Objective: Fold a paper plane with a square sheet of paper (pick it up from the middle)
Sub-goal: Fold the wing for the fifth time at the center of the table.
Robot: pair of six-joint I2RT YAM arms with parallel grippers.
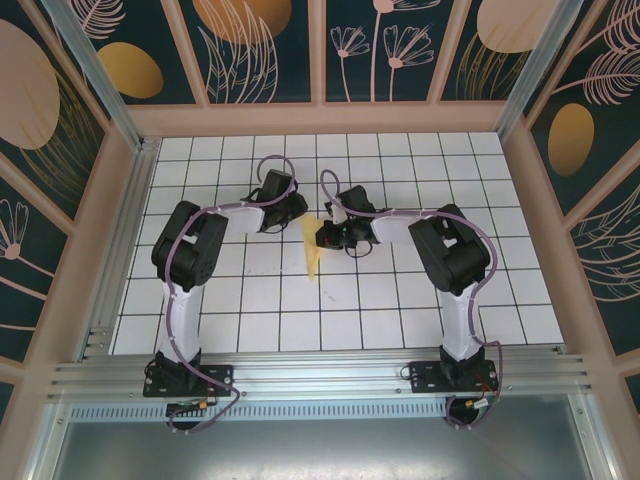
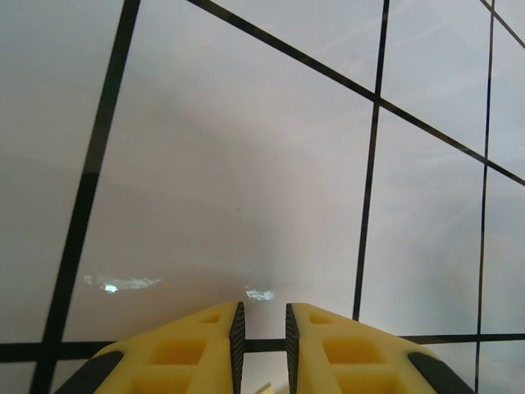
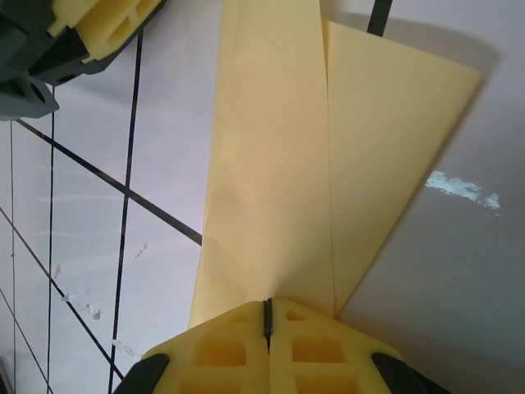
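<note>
The pale yellow paper plane (image 1: 313, 256) is a narrow folded shape near the middle of the tiled table, its point toward the near edge. My right gripper (image 1: 323, 236) is shut on its right side, near the middle of its length. In the right wrist view the folded layers (image 3: 271, 164) fan away from the closed right gripper (image 3: 267, 305), one flap lying to the right. My left gripper (image 1: 298, 213) sits just left of the paper's far end. Its jaws (image 2: 262, 310) stand slightly open with bare tile showing between the pads. A sliver of paper (image 2: 276, 386) shows low in that gap.
The white table (image 1: 400, 300) carries a black grid. Patterned walls with wooden frames close off the back and both sides. An aluminium rail (image 1: 320, 375) runs along the near edge. The left gripper's yellow fingers (image 3: 94, 25) show at the top left of the right wrist view.
</note>
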